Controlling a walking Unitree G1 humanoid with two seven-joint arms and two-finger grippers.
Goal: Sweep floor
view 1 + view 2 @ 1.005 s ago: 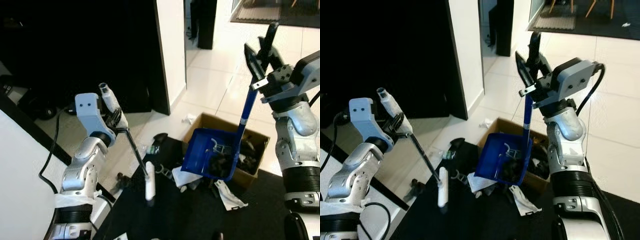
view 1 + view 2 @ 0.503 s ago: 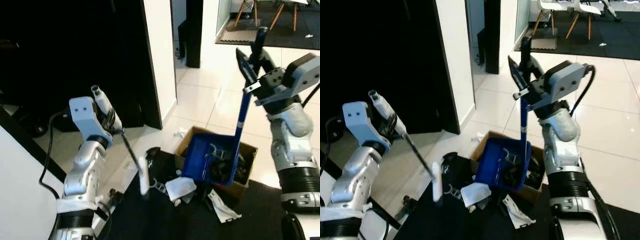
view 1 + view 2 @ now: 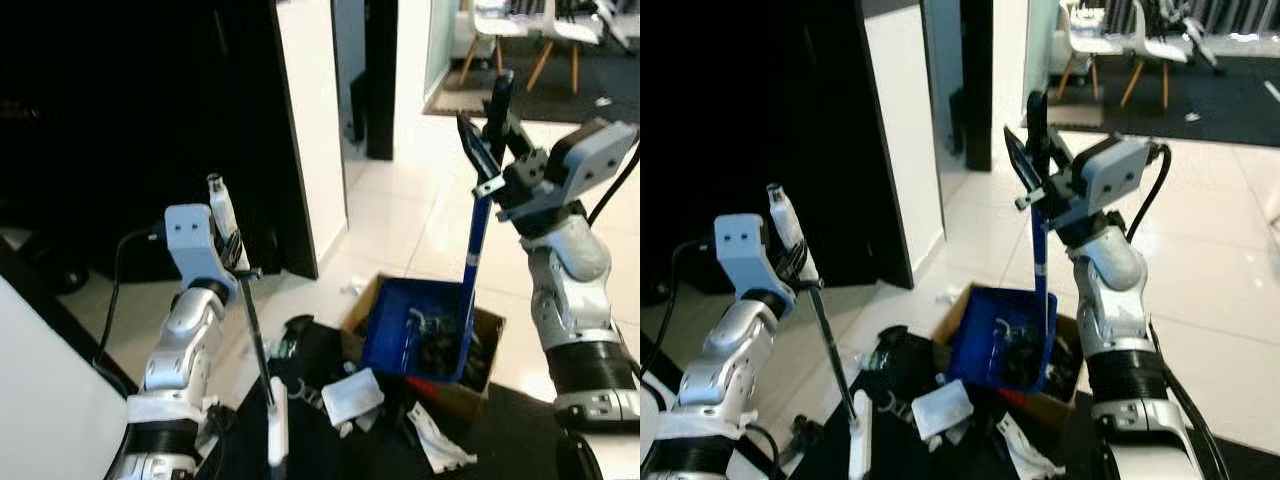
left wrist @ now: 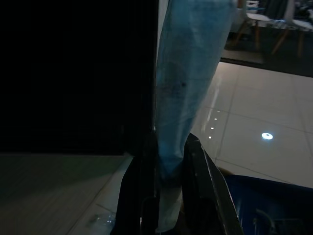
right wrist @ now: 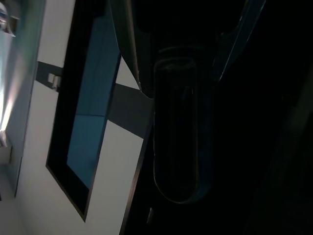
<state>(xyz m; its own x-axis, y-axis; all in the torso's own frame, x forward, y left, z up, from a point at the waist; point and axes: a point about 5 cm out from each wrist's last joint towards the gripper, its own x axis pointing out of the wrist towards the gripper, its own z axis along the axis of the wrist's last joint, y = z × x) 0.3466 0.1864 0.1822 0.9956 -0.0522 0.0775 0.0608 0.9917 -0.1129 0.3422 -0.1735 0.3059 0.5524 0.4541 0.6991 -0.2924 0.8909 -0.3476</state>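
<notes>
**Q:** Why is the dustpan up there?

**Op:** I hold the blue dustpan [image 3: 415, 330] over the cardboard box [image 3: 478, 345], tipping litter in; right tool [image 3: 492, 128] clamps its handle.

**Q:** And the broom?

**Op:** The broom [image 3: 252, 340] hangs near-upright, left tool [image 3: 232, 245] closed around its stick, head over the dark mat [image 3: 320, 440].

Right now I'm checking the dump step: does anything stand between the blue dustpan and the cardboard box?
Nothing visible does. The blue dustpan, held by its handle in the right gripper, already hangs over the open cardboard box.
</notes>
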